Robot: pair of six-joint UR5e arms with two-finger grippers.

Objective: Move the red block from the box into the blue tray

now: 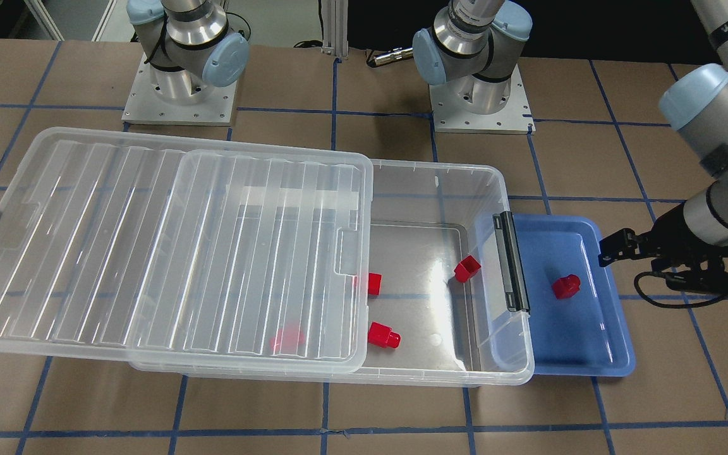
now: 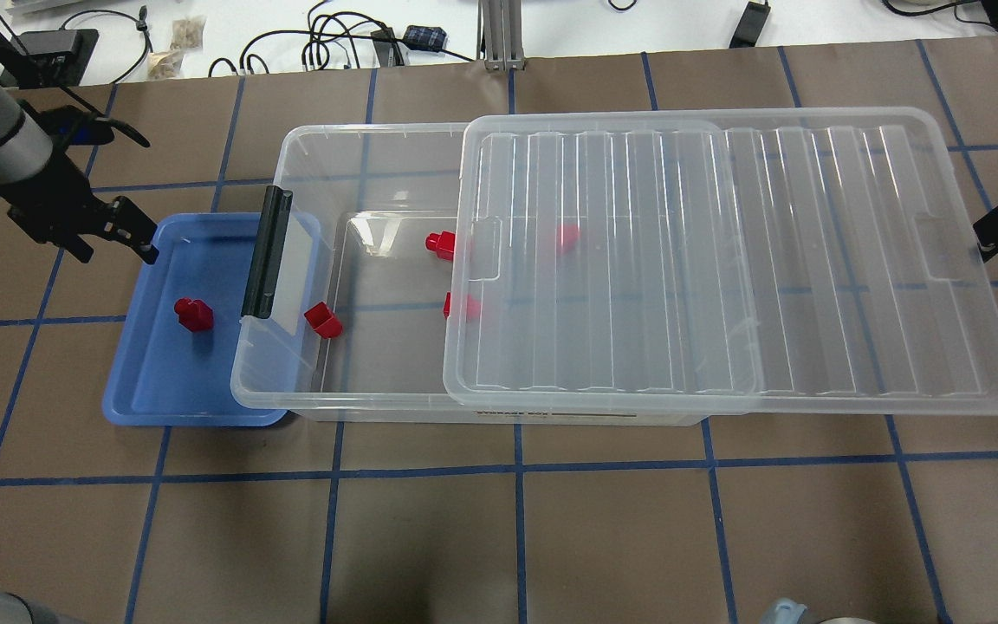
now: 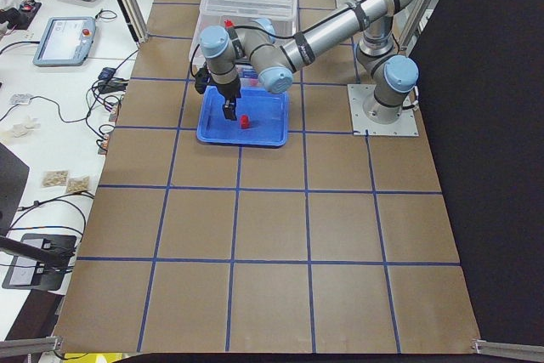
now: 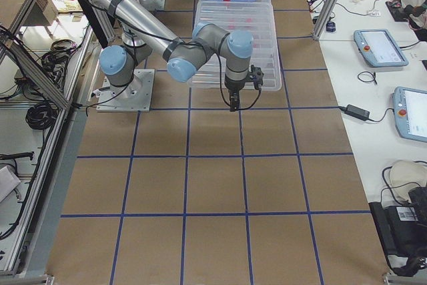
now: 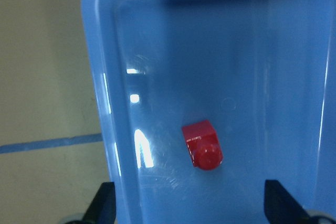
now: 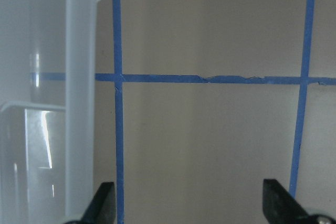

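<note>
One red block (image 1: 566, 286) lies alone in the blue tray (image 1: 591, 354); it also shows in the overhead view (image 2: 194, 315) and the left wrist view (image 5: 202, 145). The tray (image 2: 161, 381) is tucked against the latch end of the clear box (image 2: 360, 156). My left gripper (image 2: 131, 234) is open and empty, above the tray's outer rim and apart from the block (image 3: 244, 121). In the box lie two studded red blocks (image 1: 383, 335) (image 1: 373, 283), a hollow cup-faced piece (image 1: 467, 268), and one blurred under the lid (image 1: 287, 339). My right gripper (image 2: 997, 225) is open and empty, beside the lid's far end.
The ribbed clear lid (image 2: 724, 260) is slid sideways and covers more than half of the box, overhanging its far end. The black latch bar (image 2: 267, 253) stands between the box opening and the tray. Both arm bases (image 1: 177, 95) stand behind the box.
</note>
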